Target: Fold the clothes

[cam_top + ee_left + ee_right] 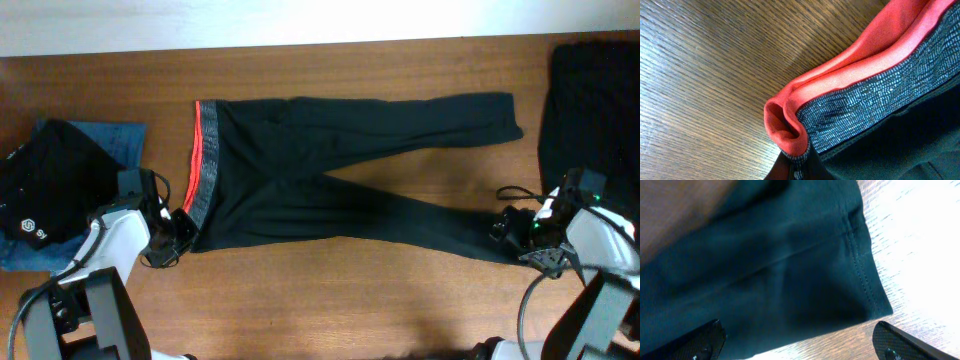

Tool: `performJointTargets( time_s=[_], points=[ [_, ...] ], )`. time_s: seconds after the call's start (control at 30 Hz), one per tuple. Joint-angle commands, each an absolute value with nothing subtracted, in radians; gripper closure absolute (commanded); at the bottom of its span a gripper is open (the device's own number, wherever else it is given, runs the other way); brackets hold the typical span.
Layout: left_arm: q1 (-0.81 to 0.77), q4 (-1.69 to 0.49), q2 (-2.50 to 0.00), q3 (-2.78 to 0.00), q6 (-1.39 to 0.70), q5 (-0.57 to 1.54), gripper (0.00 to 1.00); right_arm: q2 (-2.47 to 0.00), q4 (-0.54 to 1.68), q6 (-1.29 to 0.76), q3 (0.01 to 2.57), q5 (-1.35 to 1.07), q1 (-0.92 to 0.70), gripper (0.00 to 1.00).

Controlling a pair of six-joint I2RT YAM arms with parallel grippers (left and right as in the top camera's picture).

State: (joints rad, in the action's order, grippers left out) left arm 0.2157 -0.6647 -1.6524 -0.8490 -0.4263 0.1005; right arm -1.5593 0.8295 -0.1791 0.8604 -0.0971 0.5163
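The long black trousers (300, 170) with a red-orange and grey waistband (875, 85) lie flat across the brown wooden worktop (350, 300), legs splayed. Soft, light and limp, they look best taken at corners and hems. The left hand (178, 235) pinches the waistband's near corner. The right hand (800, 347) stands spread around the nearer leg's hem (865, 275).

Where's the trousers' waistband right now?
Overhead view: the waistband sits left of centre, at the trousers' left end, just right of the jeans; its near corner is pinched in the left hand.
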Motion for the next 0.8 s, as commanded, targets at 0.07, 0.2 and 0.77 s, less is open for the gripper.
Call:
performJointTargets(
  time_s=[0.07, 0.2, 0.77],
  points=[
    [0.224, -0.654, -1.657, -0.837, -0.410, 0.036, 0.99, -1.652, 0.810, -0.178, 0.854, -0.043, 0.519, 0.01],
    [0.224, -0.654, -1.657, -0.837, -0.410, 0.036, 0.99, -1.675, 0.806, -0.201, 0.854, 0.001, 0.519, 0.01],
    [0.224, -0.647, -1.657, -0.837, -0.410, 0.037, 0.99, -1.679, 0.787, -0.288, 0.848, 0.121, 0.519, 0.01]
  ],
)
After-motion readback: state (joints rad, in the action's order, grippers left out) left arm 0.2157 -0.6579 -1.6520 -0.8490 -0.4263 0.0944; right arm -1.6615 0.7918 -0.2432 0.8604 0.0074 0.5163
